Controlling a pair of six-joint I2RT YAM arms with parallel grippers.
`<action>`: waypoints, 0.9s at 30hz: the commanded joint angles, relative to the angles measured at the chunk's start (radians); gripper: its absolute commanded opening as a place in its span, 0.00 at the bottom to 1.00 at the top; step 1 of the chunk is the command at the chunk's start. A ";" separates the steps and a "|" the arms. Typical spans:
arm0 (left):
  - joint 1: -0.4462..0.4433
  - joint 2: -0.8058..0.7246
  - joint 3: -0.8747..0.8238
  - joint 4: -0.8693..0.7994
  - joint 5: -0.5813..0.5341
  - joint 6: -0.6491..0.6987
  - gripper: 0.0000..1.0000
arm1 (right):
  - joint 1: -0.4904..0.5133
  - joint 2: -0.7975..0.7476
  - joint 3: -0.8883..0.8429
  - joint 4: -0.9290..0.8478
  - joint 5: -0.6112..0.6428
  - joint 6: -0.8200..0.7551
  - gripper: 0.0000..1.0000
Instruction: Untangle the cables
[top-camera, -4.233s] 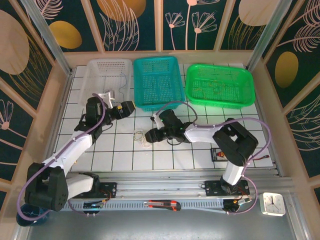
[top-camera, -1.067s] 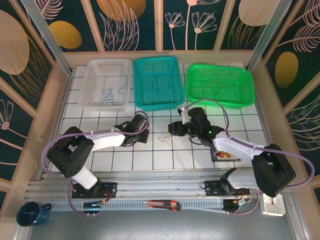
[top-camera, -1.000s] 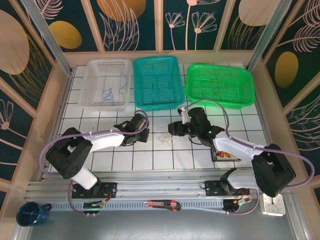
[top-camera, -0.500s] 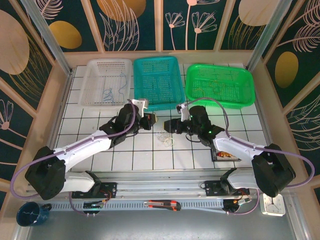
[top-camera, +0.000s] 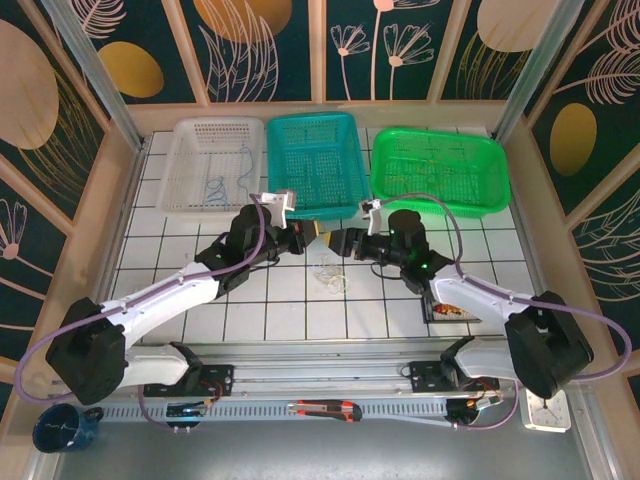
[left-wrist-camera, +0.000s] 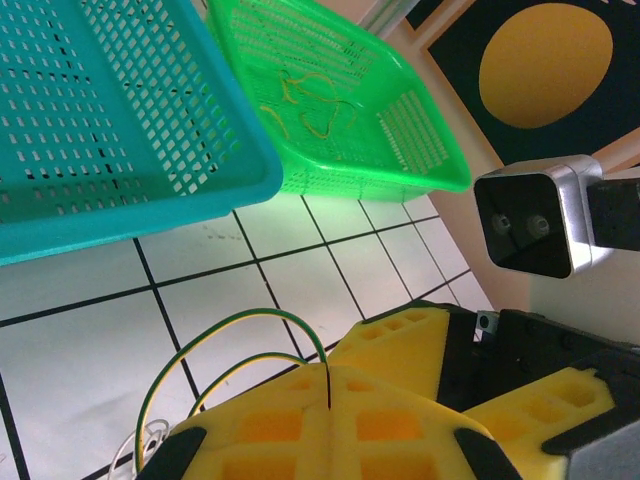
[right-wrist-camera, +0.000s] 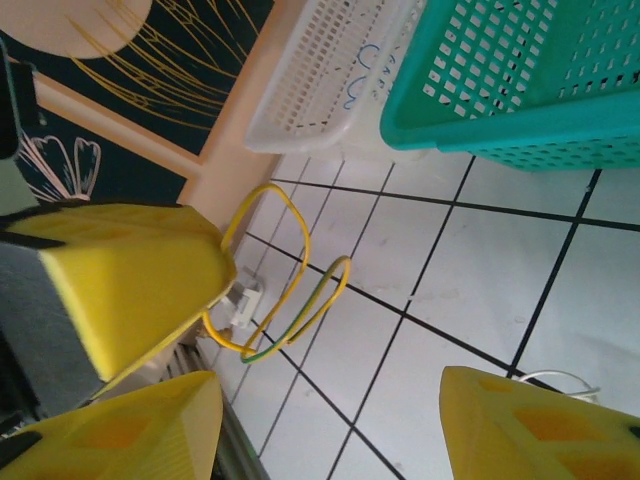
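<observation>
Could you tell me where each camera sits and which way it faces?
Top external: overhead, looking down at the table; left arm and right arm show.
Left wrist: on the left arm, facing the green basket; left hand pinches the yellow cable.
Right wrist: on the right arm, facing the white basket; open right hand shows.
Wrist views share that cable and the teal basket.

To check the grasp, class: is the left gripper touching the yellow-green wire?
Touching. The left wrist view shows the yellow-green wire pinched between the shut fingers of the left gripper.
</observation>
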 joint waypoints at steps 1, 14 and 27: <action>-0.006 -0.020 0.002 0.049 0.017 -0.013 0.00 | -0.017 -0.037 -0.023 0.096 -0.026 0.072 0.61; -0.007 -0.013 0.006 0.073 0.022 -0.013 0.00 | -0.030 0.030 -0.019 0.260 -0.082 0.208 0.62; -0.006 -0.015 0.004 0.089 0.009 -0.017 0.00 | -0.022 0.195 -0.043 0.530 -0.165 0.349 0.12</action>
